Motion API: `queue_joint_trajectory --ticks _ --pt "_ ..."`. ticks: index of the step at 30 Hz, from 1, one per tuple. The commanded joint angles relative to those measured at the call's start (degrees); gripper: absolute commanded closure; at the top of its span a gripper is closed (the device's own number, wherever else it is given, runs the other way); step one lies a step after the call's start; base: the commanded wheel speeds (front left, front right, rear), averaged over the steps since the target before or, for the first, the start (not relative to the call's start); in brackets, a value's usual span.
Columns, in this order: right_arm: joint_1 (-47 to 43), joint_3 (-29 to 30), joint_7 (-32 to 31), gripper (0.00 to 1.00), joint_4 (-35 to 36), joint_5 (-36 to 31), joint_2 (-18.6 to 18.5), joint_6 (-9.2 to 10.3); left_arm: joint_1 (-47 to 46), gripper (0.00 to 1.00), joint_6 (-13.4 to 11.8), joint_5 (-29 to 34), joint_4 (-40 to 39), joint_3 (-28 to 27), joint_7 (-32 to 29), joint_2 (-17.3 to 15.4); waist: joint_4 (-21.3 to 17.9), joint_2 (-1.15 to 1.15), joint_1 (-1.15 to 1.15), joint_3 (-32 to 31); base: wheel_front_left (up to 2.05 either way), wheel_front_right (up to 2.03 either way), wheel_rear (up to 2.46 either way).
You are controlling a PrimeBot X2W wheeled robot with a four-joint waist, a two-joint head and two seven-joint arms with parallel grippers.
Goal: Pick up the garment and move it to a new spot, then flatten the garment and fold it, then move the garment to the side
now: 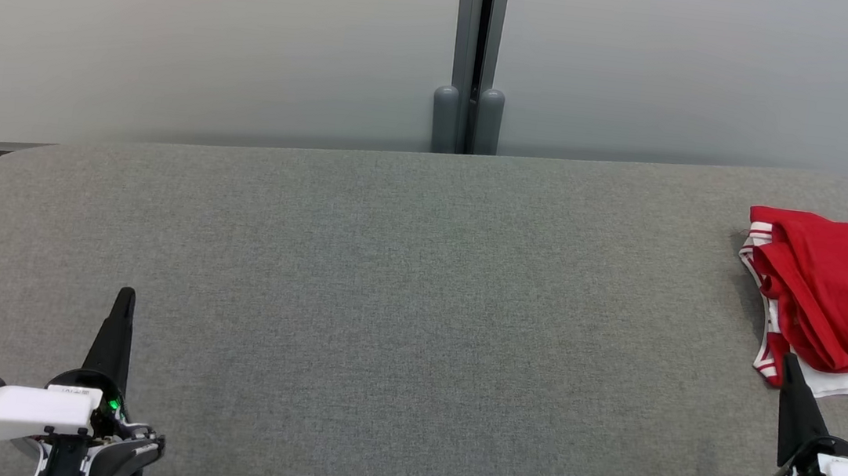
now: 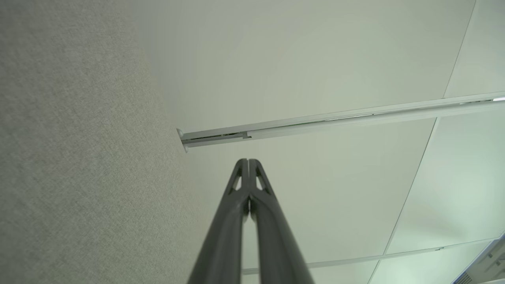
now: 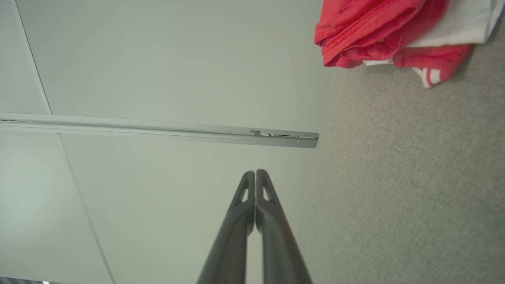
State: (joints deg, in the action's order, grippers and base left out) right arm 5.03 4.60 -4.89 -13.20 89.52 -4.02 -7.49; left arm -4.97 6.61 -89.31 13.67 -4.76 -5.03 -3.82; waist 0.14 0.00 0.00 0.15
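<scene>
Red-and-white garment (image 1: 843,298) lies folded at the grey surface's (image 1: 385,305) right edge. Left fingers (image 1: 116,332) closed and empty; right fingers (image 1: 796,411) closed too, tips just beside the garment.

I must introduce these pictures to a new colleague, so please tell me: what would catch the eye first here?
The red and white garment stands out at once, lying folded at the far right of the grey fabric surface. Next come the left claw at the lower left and the right claw near the garment's edge, both shut and empty.
</scene>
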Motion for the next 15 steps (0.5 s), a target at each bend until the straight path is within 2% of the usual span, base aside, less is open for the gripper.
queue_joint_trajectory --ticks 1,10,15 --pt "0.9 0.1 -0.4 1.0 -0.2 0.9 0.0 -0.01 -1.2 1.0 0.5 -0.9 0.0 -0.5 -0.3 0.0 0.0 0.0 0.0 0.0 0.0 0.0 0.0" --pt "1.3 0.7 -0.7 1.0 -0.9 4.2 0.1 -0.01 -1.7 1.0 1.1 -3.9 0.5 -1.3 -1.0 0.3 -0.1 0.0 0.0 0.0 0.0 0.0 0.0" --pt "1.4 0.7 -0.7 1.0 -0.9 4.0 0.2 0.0 -1.6 1.0 1.1 -3.7 0.4 -1.3 -1.0 0.4 -0.1 0.0 0.0 0.0 0.0 0.0 0.0"
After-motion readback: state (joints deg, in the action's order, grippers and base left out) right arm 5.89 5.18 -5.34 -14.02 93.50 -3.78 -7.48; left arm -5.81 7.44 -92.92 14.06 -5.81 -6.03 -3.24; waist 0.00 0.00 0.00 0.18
